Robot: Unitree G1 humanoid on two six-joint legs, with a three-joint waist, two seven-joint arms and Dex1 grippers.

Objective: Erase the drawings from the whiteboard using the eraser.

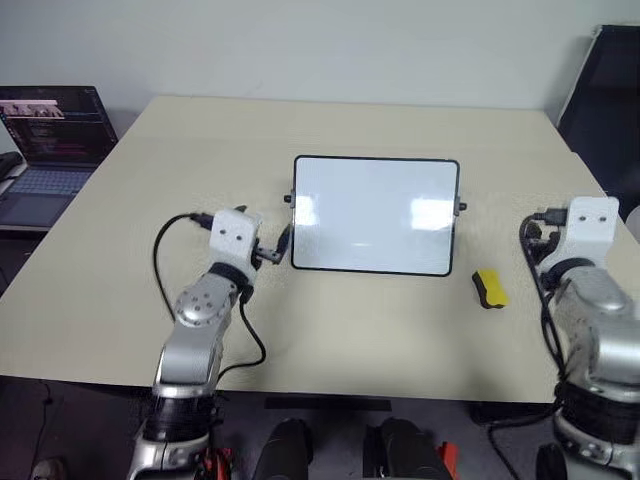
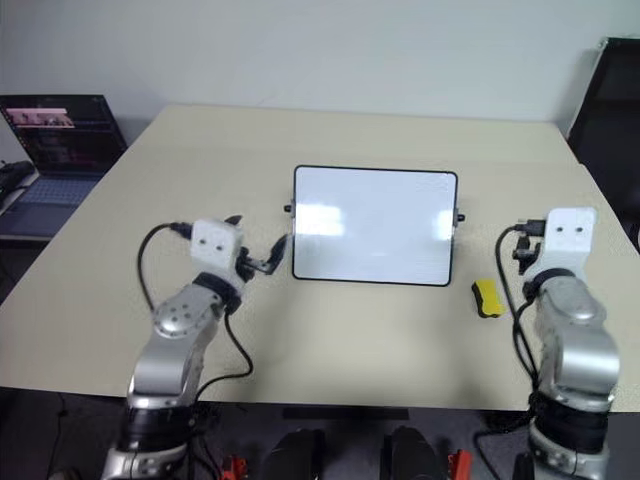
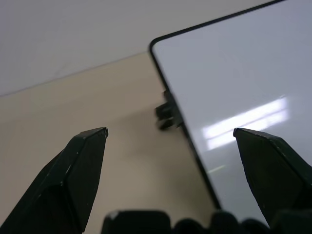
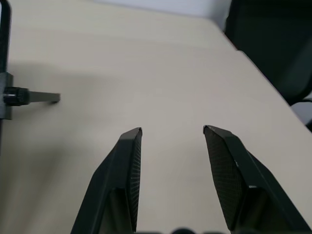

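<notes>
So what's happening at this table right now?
The whiteboard stands in the middle of the table, its surface looking clean. The yellow eraser rests on the table beside it, unheld. The left tool is open by the board's edge; the right tool is open over bare tabletop.

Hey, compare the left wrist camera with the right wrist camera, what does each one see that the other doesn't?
Left wrist view: the whiteboard's glossy white face and rounded corner, wiped clean of drawings, between the left gripper's open fingers. Right wrist view: bare table, a dark chair past its corner, and the right gripper open on nothing. Both: a black knob on the board's frame, and tabletop.
</notes>
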